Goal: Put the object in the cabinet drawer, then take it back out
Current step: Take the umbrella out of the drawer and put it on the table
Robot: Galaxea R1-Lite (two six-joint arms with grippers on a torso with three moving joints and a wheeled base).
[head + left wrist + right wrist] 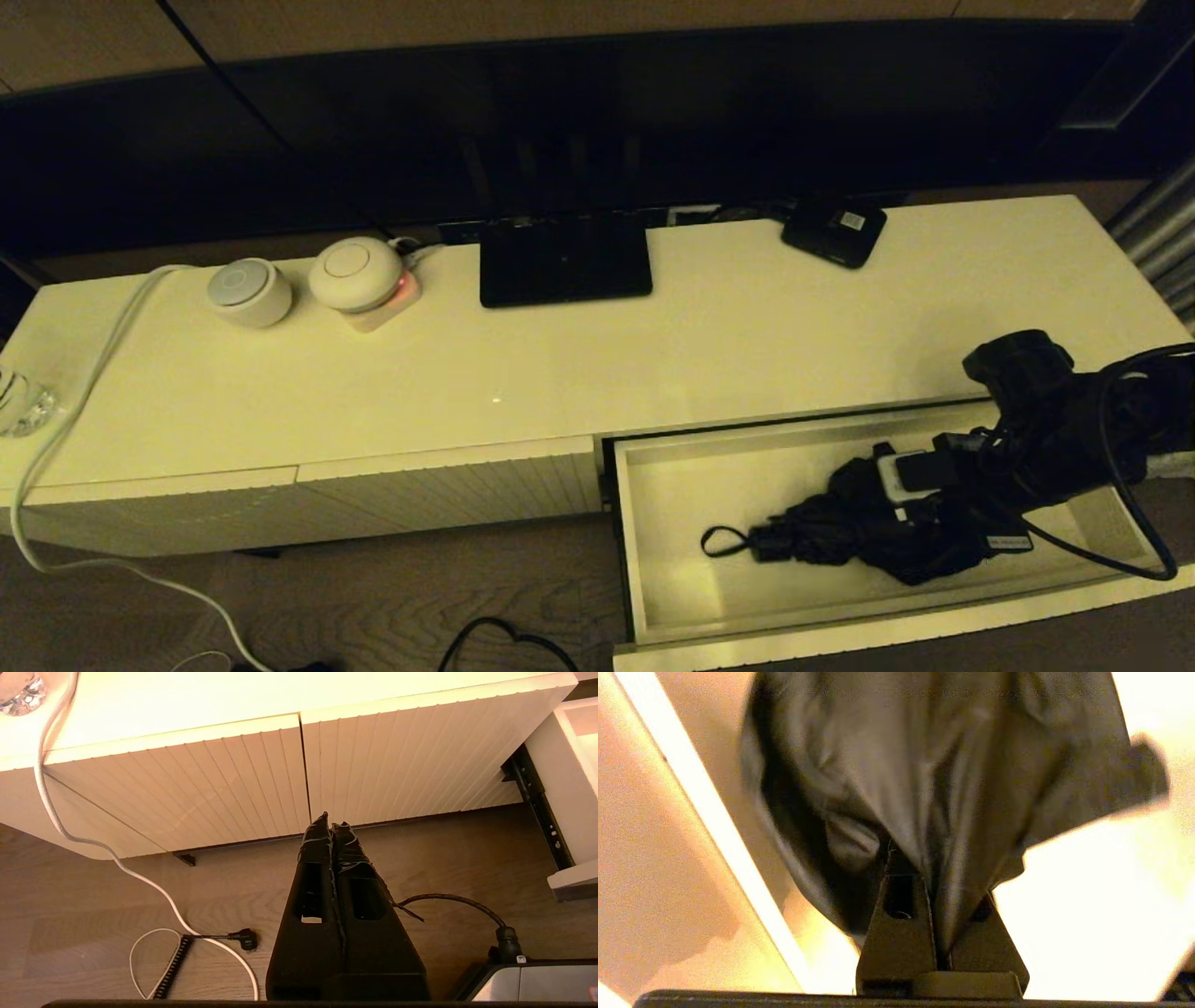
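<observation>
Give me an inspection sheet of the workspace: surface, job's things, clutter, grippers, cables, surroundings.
Surface: cream cabinet top, lit, bare in the middle.
Job's things: drawer pulled open; black umbrella lying inside, wrist loop toward the drawer's left end.
Clutter: two round white devices at rear left, flat black stand, small black box, glass item at far left edge.
Grippers: right gripper in the drawer, shut on the umbrella's fabric; left gripper shut, parked low before the ribbed panels.
Cables: white cord trailing off the top to the floor; black cable on the floor.
Surroundings: wooden floor; dark screen behind.
</observation>
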